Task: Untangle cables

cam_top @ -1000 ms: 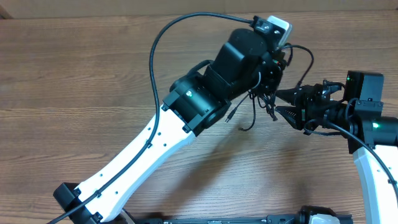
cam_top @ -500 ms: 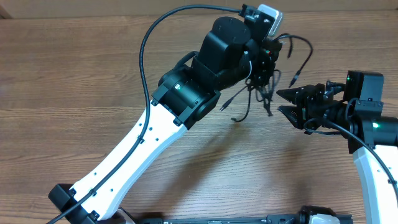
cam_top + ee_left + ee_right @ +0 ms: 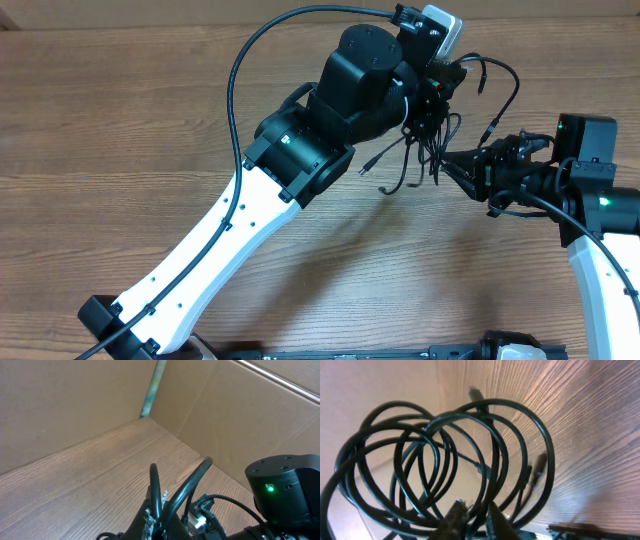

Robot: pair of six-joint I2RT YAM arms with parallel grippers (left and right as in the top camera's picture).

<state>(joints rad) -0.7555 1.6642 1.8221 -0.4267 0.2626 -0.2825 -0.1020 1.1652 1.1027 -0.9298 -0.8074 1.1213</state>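
Holding the cables [image 3: 432, 135] at the far right of centre, the left gripper [image 3: 434, 90] was clamped tight on the top of the bundle. The overhead view showed the bundle as a small dark knot between the two grippers, above the wooden table [image 3: 120, 120]. Loose loops arced out to the right and far side, and one plug [image 3: 368, 163] stuck out to the left. Whether the lowest loop touched the wood couldn't be told from above.

The right gripper [image 3: 449, 160] pointed left into the near right side of the knot. From overhead its fingers met almost in a point among the strands.

The right wrist view gave what overhead didn't: the knot was a coil of many overlapping round loops, with a second plug [image 3: 538, 472] hanging at the right of the coil. Its fingertips [image 3: 456, 512] sat at the bottom edge, drawn close together. Strands dropped into the narrow gap between them, so it looked like a pinch on the cables.

The left wrist view barely showed its own fingers. It showed two cord loops rising from the bottom edge, cardboard walls [image 3: 75, 400] behind the table, and the right arm's black housing with a green light [image 3: 270, 488] at the right. The coil shape didn't show there.
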